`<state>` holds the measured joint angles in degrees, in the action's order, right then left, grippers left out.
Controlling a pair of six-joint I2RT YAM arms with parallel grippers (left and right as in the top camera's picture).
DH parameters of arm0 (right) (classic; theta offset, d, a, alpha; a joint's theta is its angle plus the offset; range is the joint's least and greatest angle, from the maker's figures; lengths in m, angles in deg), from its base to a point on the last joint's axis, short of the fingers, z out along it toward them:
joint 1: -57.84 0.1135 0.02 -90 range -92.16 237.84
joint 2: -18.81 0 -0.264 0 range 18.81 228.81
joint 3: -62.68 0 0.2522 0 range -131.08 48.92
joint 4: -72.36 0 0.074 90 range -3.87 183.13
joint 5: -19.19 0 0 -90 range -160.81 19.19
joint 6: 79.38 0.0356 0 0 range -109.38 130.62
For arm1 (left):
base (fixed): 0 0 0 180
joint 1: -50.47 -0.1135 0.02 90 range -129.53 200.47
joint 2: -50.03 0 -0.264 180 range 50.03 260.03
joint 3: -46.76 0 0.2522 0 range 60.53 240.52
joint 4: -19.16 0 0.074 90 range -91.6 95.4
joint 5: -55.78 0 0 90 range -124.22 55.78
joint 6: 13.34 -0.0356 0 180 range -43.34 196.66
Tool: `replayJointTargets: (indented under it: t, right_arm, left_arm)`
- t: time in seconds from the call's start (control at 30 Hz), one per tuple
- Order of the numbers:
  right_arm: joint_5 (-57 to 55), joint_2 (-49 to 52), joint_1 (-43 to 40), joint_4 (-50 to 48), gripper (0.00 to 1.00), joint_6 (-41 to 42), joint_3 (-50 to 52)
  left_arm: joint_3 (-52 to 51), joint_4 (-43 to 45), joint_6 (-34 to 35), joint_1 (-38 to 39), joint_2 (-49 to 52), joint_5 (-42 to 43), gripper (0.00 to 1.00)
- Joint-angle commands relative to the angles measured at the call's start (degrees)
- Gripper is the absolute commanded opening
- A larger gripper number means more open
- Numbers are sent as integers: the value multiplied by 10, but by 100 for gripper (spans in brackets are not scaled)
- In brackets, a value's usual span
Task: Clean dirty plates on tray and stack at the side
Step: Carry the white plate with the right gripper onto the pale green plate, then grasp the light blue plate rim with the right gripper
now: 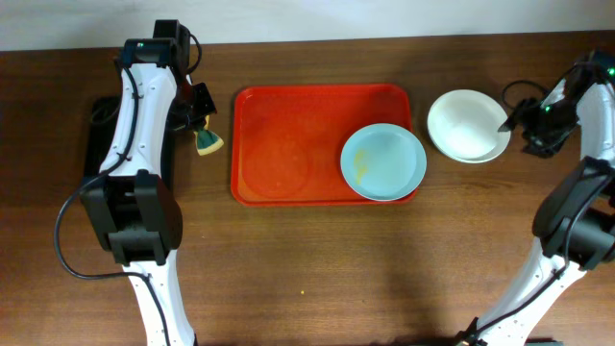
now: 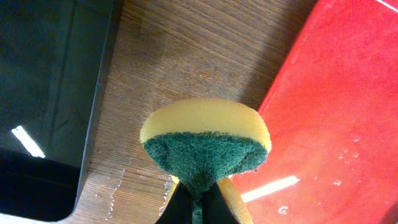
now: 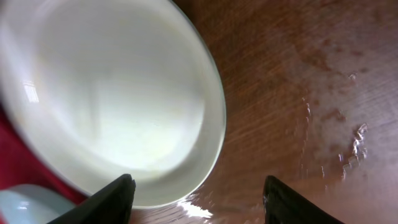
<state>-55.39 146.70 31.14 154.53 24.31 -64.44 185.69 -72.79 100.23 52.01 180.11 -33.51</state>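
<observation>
**Sponge clamped at left, right fingers apart by the white plate**

The left fingers [image 2: 194,210] are clamped on a sponge [image 2: 205,143], yellow foam with a green scouring face turned toward the wrist camera. The sponge hangs over the desk [image 2: 174,50], in the strip between the black tray [image 2: 43,93] and the tray [image 2: 336,112], over neither one. Water drops lie on the wood near the black tray's corner.

The right fingers [image 3: 115,200] stand apart at the edge of the white plate [image 3: 112,93]. One tip overlaps the rim in the wrist view and the other is over wet desk beside it; whether either touches cannot be told. The white plate sits on the desk just right of the tray, off it. The mint plate [image 1: 382,161] lies in the tray's right end, near the front corner, with a yellowish smear on its left part
</observation>
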Motion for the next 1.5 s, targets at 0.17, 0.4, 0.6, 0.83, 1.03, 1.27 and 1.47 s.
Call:
replayJointTargets:
  t: [0.17, 0.4, 0.6, 0.83, 1.03, 1.27, 1.47]
  right_arm:
    - [-50, -207, 168, 88, 99, 24, -10]
    - [-125, -175, 283, -42, 73, 129, 251]
    - [-116, -175, 283, -154, 40, 155, 350]
    - [-114, -169, 299, -179, 4, 158, 374]
    - [-6, -169, 353, -203, 4, 73, 298]
    - [-41, -106, 424, -322, 4, 105, 298]
    - [-85, -101, 420, -251, 66, -34, 227]
  left_arm:
    - [4, 1, -9, 0, -15, 6, 0]
    - [4, -1, -9, 0, -15, 6, 0]
    - [4, -1, -9, 0, -15, 6, 0]
    - [4, -1, -9, 0, -15, 6, 0]
    - [4, 2, -9, 0, -15, 6, 0]
    - [4, 1, -9, 0, -15, 6, 0]
    - [4, 5, -9, 0, -15, 4, 0]
